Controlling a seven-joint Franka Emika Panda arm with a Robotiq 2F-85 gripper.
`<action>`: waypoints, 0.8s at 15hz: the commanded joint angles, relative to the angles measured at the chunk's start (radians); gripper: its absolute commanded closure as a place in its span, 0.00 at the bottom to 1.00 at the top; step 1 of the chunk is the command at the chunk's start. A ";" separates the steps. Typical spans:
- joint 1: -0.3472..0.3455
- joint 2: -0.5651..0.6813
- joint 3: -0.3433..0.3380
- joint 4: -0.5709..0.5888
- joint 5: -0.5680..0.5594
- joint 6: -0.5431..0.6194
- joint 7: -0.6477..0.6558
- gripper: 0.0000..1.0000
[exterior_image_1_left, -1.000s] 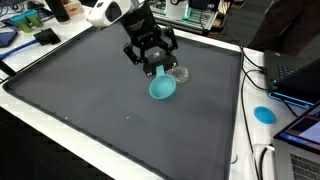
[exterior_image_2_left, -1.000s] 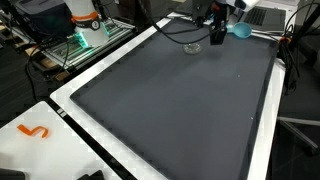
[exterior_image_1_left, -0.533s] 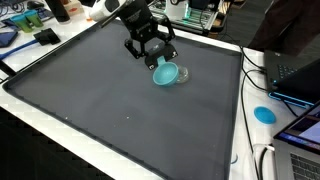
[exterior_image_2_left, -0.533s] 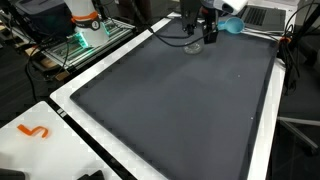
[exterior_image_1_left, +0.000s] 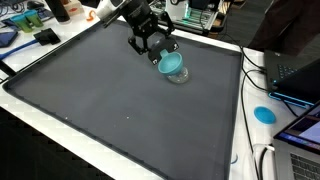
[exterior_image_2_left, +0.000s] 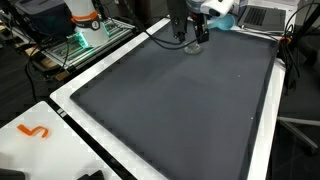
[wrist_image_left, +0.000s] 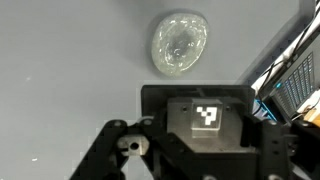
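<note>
Teal cup (exterior_image_1_left: 170, 65): located in the upper centre of an exterior view, directly at the fingertips of the gripper (exterior_image_1_left: 158, 55). The cup sits tilted, with its open side facing up toward the camera. It appears raised off the mat (exterior_image_1_left: 100, 110).

Gripper state: the jaws appear clamped on the handle of the teal cup. The exact contact point is too small to confirm. The wrist view shows neither the cup nor the fingertips.

Clear glass bowl (exterior_image_1_left: 180, 76): positioned just beside and partly under the teal cup, toward the lower right of it. Whether cup and bowl touch cannot be determined. In the wrist view the bowl (wrist_image_left: 180, 45) lies upright on the grey mat in the upper centre of the frame, above the black gripper body, which carries a square tag marker (wrist_image_left: 207, 117).

Gripper in an exterior view (exterior_image_2_left: 192, 38): it hangs over the far end of the mat (exterior_image_2_left: 180, 100), at the top centre of the frame.

Surroundings:
- The dark mat covers most of the table and has a dark border.
- A blue disc (exterior_image_1_left: 264, 114) lies on the white surface at the right edge, well apart from the cup.
- A laptop (exterior_image_1_left: 296, 76) stands at the right of the frame.
- An orange object (exterior_image_2_left: 35, 132) lies on the white surface at lower left.
</note>
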 joint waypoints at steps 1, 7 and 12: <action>0.005 -0.061 -0.020 -0.086 0.057 0.022 -0.097 0.69; 0.017 -0.097 -0.045 -0.142 0.083 0.021 -0.181 0.69; 0.028 -0.122 -0.057 -0.183 0.093 0.032 -0.217 0.69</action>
